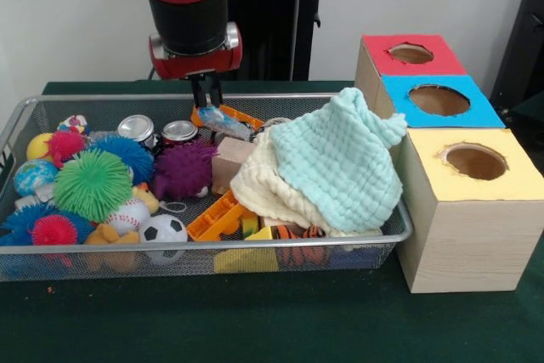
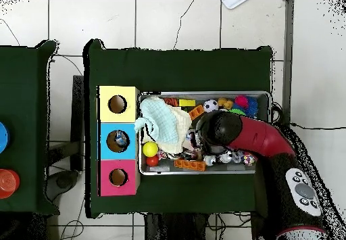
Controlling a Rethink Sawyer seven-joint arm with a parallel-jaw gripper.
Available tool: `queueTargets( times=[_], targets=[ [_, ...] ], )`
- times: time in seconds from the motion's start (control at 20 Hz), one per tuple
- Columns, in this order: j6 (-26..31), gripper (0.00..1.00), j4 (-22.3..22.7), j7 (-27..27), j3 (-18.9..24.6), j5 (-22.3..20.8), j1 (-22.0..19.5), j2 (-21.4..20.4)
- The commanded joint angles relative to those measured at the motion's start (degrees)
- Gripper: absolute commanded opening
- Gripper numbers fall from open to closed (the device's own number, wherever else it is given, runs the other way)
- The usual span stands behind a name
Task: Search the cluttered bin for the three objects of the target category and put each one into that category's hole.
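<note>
Front view: claw (image 1: 206,91), narrow and holding a clear-and-blue plastic item, hangs at bin's (image 1: 255,246) far wall; two upright cans (image 1: 158,131) stand just picture-left of it.

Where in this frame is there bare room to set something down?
Free: green table in front of the bin. Inside the bin it is crowded: toys on the left, cloths on the right.

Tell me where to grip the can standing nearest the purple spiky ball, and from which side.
Grip the can across its round wall just under the pull-tab top, coming straight down from above. It stands upright with its top exposed, while the purple spiky ball crowds its front and the second can stands close beside it, so a sideways approach looks blocked. The gripper hangs nearby.
</note>
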Motion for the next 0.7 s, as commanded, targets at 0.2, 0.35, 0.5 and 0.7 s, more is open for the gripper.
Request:
queueTargets(
  times=[0.2,0.35,0.5,0.7],
  targets=[
    [10.6,0.0,3.6,6.4,2.0,2.7,2.6,-4.6],
    [13.0,0.0,3.3,7.9,1.6,3.4,3.9,-6.3],
    [14.0,0.0,3.6,10.5,0.9,4.3,5.9,-7.6],
    [14.3,0.0,4.5,14.5,-0.4,5.8,9.6,-9.6]
  ],
)
